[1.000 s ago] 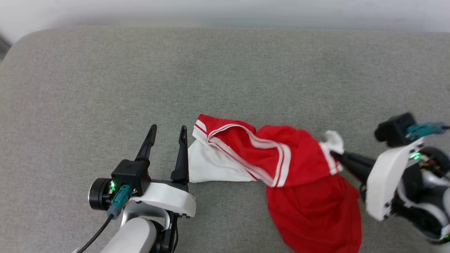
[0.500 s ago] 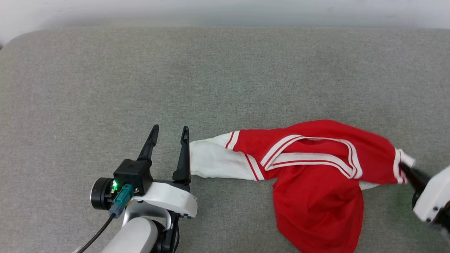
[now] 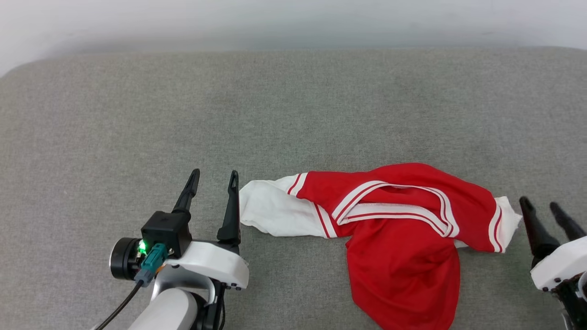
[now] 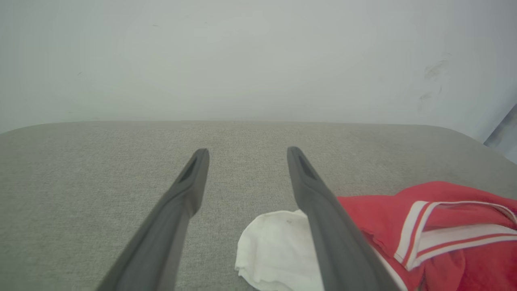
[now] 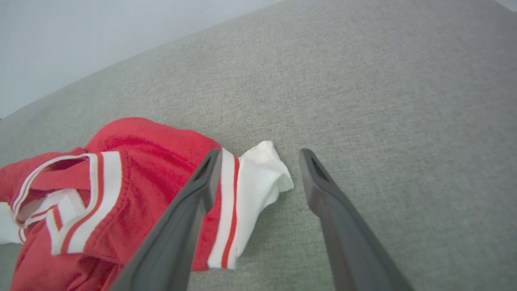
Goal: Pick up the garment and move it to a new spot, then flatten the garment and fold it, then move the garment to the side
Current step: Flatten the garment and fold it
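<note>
The left gripper (image 3: 214, 173) has not shifted in the last second: its fingers stay spread and empty, the inner one just beside the left sleeve (image 3: 270, 215), though I cannot tell whether it touches the cloth. The garment (image 3: 403, 238) has changed most. A second ago it was a bunched heap; now it lies drawn out as a band across the near middle of the pad (image 3: 293, 114), sleeve to sleeve, its body sagging toward the near edge in one loose lobe. At the right, the right gripper (image 3: 539, 202) has let go. It was pinching the right sleeve (image 3: 506, 220) and pulling it outward; now its fingers stand apart, holding nothing, just beside that sleeve's tip, which rests on the pad. I judge the move to a new spot done and the flattening barely begun, since the body is still doubled over and creased.

The pad is grey woven fabric with a fine, even grain and rounded corners, set against a pale matt wall (image 3: 293, 18). The red cloth looks thin and faintly glossy, falling in soft folds. The sleeves are white, matt and crumpled at their ends. The neck trim (image 3: 394, 201) is a flat white-and-red striped band pressed into a long narrow loop. Both grippers' fingers are long, dark, hard and tapering
</note>
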Tool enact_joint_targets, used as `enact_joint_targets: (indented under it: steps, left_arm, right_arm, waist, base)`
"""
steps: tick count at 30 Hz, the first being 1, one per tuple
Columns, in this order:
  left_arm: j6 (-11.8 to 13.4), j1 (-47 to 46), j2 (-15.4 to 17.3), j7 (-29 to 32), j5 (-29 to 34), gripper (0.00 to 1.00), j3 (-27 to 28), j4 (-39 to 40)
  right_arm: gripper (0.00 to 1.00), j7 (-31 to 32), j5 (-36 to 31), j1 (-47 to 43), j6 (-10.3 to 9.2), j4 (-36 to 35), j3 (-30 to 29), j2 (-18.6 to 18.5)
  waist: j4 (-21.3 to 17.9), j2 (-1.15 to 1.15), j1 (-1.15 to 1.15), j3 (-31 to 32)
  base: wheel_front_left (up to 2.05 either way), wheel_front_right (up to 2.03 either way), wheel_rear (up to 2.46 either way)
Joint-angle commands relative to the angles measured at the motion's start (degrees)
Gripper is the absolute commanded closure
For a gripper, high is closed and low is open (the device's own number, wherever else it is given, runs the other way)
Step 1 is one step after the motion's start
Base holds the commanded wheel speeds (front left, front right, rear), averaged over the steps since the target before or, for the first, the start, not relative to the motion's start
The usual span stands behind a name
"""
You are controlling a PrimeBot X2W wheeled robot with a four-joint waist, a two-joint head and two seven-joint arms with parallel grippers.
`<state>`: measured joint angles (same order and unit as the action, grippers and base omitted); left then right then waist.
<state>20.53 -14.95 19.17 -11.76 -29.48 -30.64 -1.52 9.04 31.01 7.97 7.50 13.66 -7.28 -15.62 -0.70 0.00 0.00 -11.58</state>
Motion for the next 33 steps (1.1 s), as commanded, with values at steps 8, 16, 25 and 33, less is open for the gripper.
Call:
enact_joint_targets:
  steps: [8, 16, 25, 33]
  left_arm:
    - [0.7, 2.9, 1.6, 0.5, -1.1, 0.0, 0.9, 0.1]
    - [-0.4, 3.8, 4.2, 4.8, -3.1, 0.0, 1.0, -0.8]
    - [-7.6, -3.9, 10.4, 26.3, -9.0, 0.0, -2.3, -4.6]
    - [-9.6, -8.4, 13.0, 41.3, -12.1, 0.0, -4.9, -8.9]
  right_arm:
    - [0.0, -5.8, -8.9, -1.8, -0.02, -8.2, -0.6, 3.3]
    - [0.0, -6.8, -15.3, -5.9, -0.02, -18.4, 2.7, 7.3]
    - [0.0, -5.4, -15.7, -8.0, -0.02, -25.1, 5.8, 10.2]
    - [0.0, -6.7, -14.1, -5.8, -0.03, -23.7, 7.0, 10.5]
  waist:
    - [-1.4, 0.0, 0.0, 3.5]
    - [-3.3, 0.0, 0.0, 5.7]
    - [-7.9, 0.0, 0.0, 2.3]
    - [-10.9, 0.0, 0.0, -2.5]
  base:
    - [0.0, 0.0, 0.0]
    - [0.0, 0.0, 0.0]
    - [0.0, 0.0, 0.0]
    - [0.0, 0.0, 0.0]
